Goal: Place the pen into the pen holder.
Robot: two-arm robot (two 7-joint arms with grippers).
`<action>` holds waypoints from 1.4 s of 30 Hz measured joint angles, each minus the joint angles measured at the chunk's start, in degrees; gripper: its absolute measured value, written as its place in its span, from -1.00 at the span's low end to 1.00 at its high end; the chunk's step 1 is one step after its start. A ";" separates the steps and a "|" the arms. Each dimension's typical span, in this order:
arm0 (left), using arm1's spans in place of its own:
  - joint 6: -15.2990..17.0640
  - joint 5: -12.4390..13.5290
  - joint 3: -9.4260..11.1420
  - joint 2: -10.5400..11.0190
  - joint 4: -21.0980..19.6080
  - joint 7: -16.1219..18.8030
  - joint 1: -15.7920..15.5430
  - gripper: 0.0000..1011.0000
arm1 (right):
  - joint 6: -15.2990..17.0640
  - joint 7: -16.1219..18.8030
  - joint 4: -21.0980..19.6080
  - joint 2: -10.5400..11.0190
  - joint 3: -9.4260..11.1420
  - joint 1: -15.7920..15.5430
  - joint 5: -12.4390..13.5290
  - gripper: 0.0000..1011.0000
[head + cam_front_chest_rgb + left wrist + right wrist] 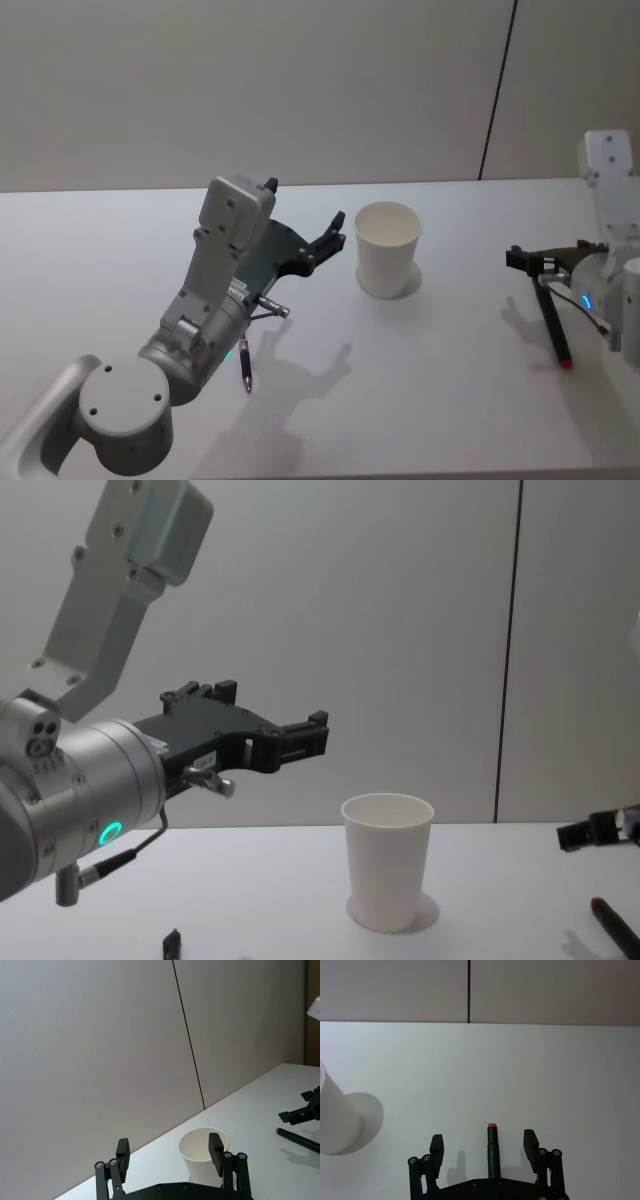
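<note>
The pen (pixel 553 325) lies flat on the white table (pixel 440 400), well apart from the pen holder (pixel 388 250) and off to its right. Its long axis runs from the far side of the table toward the robot, slanting a little rightward as it comes nearer. One red end (pixel 567 363) points at the robot, and the other red end (pixel 492 1125) points toward the wall (pixel 545 990). The right gripper (pixel 548 262) hangs over the pen's far part with its fingers (pixel 530 1142) spread wide; in the right wrist view the pen (pixel 493 1155) sits midway between them, touching neither. The pen holder stands upright on its narrow base, mouth up, and its inside shows plain white. The left gripper (pixel 325 240) is raised above the table to the left of the pen holder, its fingers (pixel 215 1146) also parted. Another pen, slim and black with silver parts, lies on the table near the left arm.
</note>
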 joint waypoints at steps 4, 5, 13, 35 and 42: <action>0.00 0.00 0.00 0.00 0.00 0.00 0.00 0.98 | 0.68 -0.23 2.39 -0.40 0.30 1.49 -0.21 0.98; 0.00 0.00 0.00 0.00 0.00 0.00 0.00 0.98 | 0.93 -0.27 3.34 -0.53 0.42 2.07 -0.31 0.98; 0.00 0.00 0.00 0.00 0.00 0.00 0.00 0.98 | 2.19 -0.29 8.41 -1.24 0.98 5.15 -0.77 0.98; 0.00 0.00 0.00 0.00 0.00 0.00 0.00 0.98 | 2.42 2.01 20.73 -2.67 2.32 11.81 -0.49 0.98; 0.00 0.00 0.00 0.00 0.00 0.00 0.00 0.98 | 1.62 3.25 24.10 -2.93 2.75 13.39 0.00 0.98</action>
